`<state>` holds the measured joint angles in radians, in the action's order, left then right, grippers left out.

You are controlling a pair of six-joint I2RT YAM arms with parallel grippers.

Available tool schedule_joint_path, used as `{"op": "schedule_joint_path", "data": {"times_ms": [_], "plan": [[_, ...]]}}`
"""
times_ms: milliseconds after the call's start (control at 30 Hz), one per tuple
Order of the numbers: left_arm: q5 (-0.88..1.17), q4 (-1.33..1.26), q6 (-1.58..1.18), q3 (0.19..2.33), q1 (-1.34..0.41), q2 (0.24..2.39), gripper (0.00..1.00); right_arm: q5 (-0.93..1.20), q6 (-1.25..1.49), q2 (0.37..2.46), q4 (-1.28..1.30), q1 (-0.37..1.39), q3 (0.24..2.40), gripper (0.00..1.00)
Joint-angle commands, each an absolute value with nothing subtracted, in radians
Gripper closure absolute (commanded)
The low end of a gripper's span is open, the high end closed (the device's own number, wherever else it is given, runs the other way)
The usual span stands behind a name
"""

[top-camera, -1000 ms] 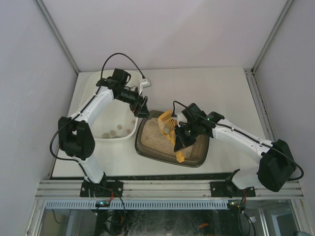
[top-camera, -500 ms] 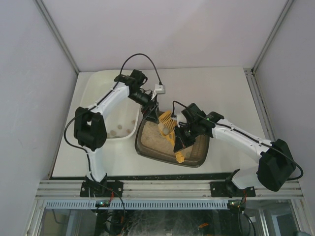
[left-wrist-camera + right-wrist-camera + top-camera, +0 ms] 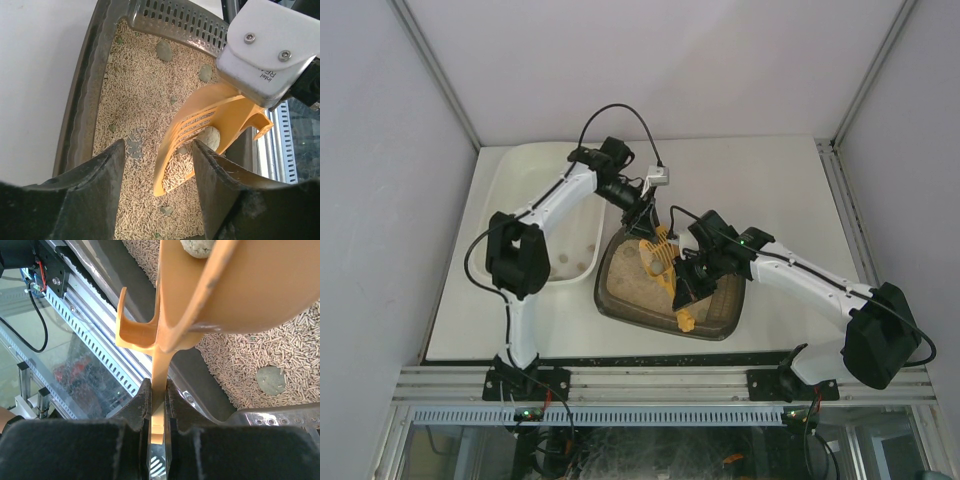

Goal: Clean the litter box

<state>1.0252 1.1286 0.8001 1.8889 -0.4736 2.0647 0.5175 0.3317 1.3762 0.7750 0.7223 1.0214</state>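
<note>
The litter box [image 3: 620,288] sits on the tabletop [image 3: 770,180], just beside the white tub [image 3: 515,190]. The right claw [image 3: 157,390] is clenched on the handle of the orange scoop [image 3: 200,125], which carries a grey clump [image 3: 210,137] and pellets. The left claw [image 3: 157,150] hangs released and empty, close above it. A bump or tilt could roll the clump back out.

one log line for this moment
left claw: open over litter box | right claw: shut on scoop handle | scoop: holds clump
</note>
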Motion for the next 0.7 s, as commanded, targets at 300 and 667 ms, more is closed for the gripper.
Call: {"op": "schedule_joint_path", "data": {"times_ms": [300, 667], "plan": [[1.125, 1.227, 0.8, 1.948, -0.478, 2.099, 0.76, 0.492, 0.315, 1.363, 0.756, 0.722, 1.053, 1.0], [1.184, 1.268, 0.789, 1.886, -0.478, 2.066, 1.0, 0.439, 0.319, 1.333, 0.768, 0.701, 1.052, 0.99]]}}
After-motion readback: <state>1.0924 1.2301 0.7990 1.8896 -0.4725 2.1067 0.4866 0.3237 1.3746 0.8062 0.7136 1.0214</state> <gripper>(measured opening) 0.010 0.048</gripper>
